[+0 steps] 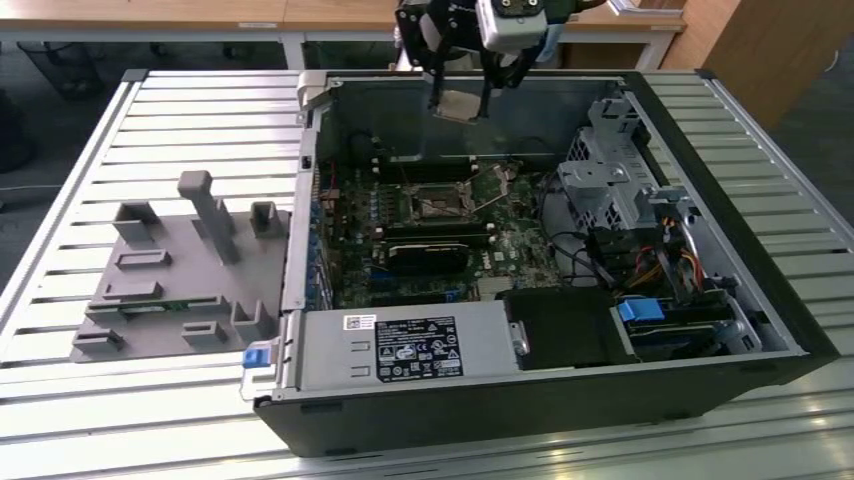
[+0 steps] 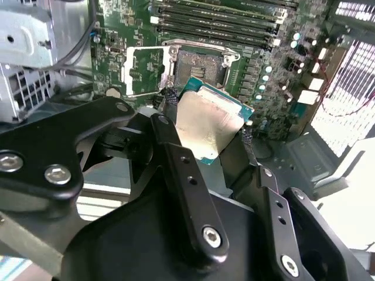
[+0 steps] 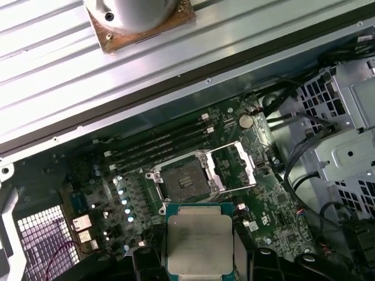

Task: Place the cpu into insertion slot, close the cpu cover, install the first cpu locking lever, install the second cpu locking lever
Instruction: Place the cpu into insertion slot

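Observation:
My gripper (image 1: 465, 98) hangs above the open computer case, shut on the cpu (image 1: 461, 104), a flat square chip with a pale silver top. In both wrist views the cpu (image 2: 208, 126) (image 3: 199, 243) sits clamped between the two black fingers (image 2: 170, 126), held in the air over the green board. The insertion slot (image 1: 441, 207) (image 2: 199, 67) (image 3: 184, 178) lies below it, a dark square socket with nothing in it. The cpu cover (image 3: 233, 167) (image 2: 143, 70), a silvery frame with a window, stands swung open beside the socket.
A long black card (image 1: 427, 250) and memory slots (image 3: 158, 146) flank the socket. A metal drive cage (image 1: 607, 190) with cables fills the exterior view's right of the case, and a power supply (image 1: 400, 350) sits at the front. A grey fixture plate (image 1: 174, 270) rests on the slatted table.

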`<state>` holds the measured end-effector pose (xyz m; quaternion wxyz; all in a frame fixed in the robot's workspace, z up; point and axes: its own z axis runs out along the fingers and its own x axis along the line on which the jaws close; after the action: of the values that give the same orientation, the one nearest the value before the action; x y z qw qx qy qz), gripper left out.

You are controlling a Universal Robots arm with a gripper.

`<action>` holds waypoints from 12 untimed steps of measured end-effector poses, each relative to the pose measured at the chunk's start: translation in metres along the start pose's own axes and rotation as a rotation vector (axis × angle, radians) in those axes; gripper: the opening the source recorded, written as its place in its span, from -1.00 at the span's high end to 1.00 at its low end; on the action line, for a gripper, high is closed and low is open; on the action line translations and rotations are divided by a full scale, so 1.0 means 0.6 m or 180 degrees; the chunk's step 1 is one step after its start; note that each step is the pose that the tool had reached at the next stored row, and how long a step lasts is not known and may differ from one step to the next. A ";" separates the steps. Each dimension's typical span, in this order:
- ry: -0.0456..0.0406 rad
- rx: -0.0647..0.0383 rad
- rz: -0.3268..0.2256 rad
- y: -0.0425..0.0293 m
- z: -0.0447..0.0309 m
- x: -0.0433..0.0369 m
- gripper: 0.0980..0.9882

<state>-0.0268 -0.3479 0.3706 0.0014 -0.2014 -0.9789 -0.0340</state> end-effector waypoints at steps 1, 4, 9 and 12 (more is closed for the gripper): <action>-0.0003 -0.0001 0.0041 0.000 0.000 0.000 0.00; -0.0011 -0.0002 0.0156 0.000 0.002 0.000 0.00; -0.0022 -0.0002 0.0312 0.001 0.003 0.000 0.00; -0.0028 -0.0003 0.0401 0.001 0.004 0.001 0.00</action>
<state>-0.0268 -0.3469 0.3680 -0.0009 -0.2628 -0.9643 -0.0334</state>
